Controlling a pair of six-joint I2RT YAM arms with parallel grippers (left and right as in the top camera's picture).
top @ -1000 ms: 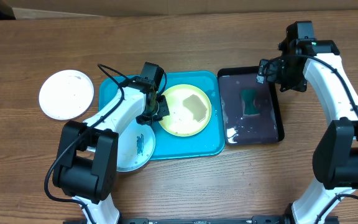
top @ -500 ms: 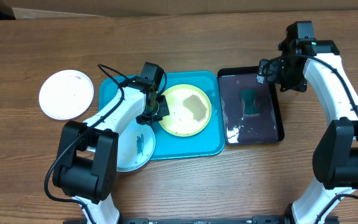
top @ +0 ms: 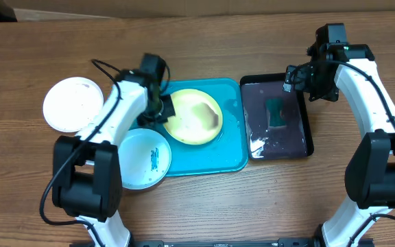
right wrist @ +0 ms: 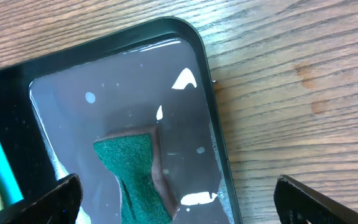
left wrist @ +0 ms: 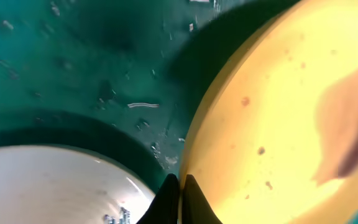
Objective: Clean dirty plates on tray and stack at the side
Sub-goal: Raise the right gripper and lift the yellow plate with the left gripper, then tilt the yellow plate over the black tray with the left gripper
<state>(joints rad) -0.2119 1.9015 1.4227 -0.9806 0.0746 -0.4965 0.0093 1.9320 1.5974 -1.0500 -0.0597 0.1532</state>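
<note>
The yellow-green plate [top: 194, 116] is tilted over the turquoise tray [top: 232, 147], held by its left rim. My left gripper [top: 158, 110] is shut on that rim; in the left wrist view the fingers [left wrist: 179, 199] pinch the plate's edge [left wrist: 278, 118] above the tray floor [left wrist: 73, 56]. The pale blue plate [top: 141, 158] with teal smears lies at the tray's lower left, and shows in the left wrist view [left wrist: 48, 186]. The white plate [top: 73, 103] rests on the bare wood at the left. My right gripper [top: 312, 88] is open above the black tray's far right corner.
A black tray [top: 306, 123] holding water and a green sponge [top: 275, 112] stands right of the turquoise tray; the right wrist view shows the sponge [right wrist: 135, 174] and the tray's rim [right wrist: 207, 93]. Bare wood lies around both trays.
My left gripper has lifted the yellow-green plate and carried it to the left and back across the tray. The pale blue plate is now more uncovered. The right arm has not moved.
</note>
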